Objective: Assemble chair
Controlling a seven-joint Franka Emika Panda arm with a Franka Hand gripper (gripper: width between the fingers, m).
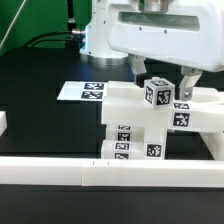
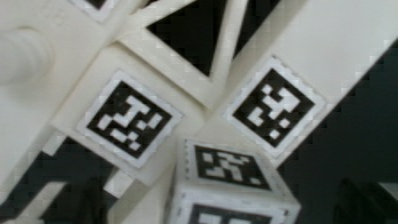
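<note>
White chair parts under the parted gripper

The chair [image 1: 150,125] — chunky, matte white plastic blocks and slabs with black-and-white square marker tags, no readable writing — stands on the black table [image 1: 40,120] just behind the white border rail [image 1: 60,172]. Its stacked leg blocks rise upright. The gripper [image 1: 158,82] sits above, jaws apart — either side of the top tagged block. The marker board [image 1: 82,91] lies behind.

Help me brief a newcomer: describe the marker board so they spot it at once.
Start at the black table, then look to the exterior view's left of the white chair. The marker board lies flat there: a thin sheet, unlike the chunky upright chair parts and the low border rail.
</note>
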